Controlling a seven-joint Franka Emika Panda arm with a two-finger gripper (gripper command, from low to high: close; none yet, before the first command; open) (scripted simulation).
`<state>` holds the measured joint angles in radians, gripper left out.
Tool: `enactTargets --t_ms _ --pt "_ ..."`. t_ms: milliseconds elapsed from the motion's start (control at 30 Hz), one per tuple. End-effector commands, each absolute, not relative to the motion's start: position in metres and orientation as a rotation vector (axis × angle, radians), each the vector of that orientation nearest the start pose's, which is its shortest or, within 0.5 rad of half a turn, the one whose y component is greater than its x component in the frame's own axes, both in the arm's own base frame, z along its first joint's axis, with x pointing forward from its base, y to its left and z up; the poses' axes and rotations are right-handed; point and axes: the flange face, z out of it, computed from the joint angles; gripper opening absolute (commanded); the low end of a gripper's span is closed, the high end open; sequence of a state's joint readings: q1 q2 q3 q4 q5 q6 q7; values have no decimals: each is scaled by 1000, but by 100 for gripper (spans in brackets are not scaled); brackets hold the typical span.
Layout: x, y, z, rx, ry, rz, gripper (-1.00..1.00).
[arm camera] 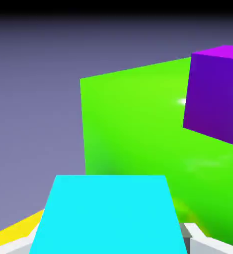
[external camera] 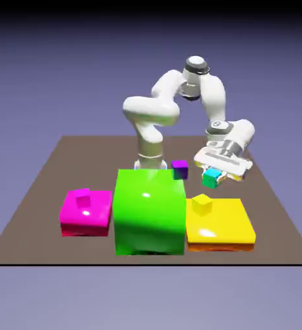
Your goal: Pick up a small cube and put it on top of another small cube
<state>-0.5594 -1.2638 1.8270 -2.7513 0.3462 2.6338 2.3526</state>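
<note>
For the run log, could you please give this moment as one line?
gripper: shut on small cyan cube | cube: lifted off table | nearby: small purple cube, big green block

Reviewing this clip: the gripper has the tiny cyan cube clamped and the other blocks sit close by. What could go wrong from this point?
1. The gripper holds the cyan cube with the hand tilted; the cube may slip or land skewed.
2. The small purple cube sits close by, next to the big green block; swinging across could knock either.
3. The small yellow cube on the yellow slab is a tiny landing spot; an off-centre release would likely topple.
</note>
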Motion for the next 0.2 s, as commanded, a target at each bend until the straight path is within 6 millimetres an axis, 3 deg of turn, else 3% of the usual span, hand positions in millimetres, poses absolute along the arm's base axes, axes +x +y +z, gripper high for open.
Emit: enactTargets --t_ms 0,67,100,167 --pt "280 257 204 -1925 1775 -1656 -100" --pt "288 249 193 -1926 1776 -1654 -100" --pt "288 249 193 -1926 1776 -1654 100" --pt "283 255 200 -1925 1775 -1656 100"
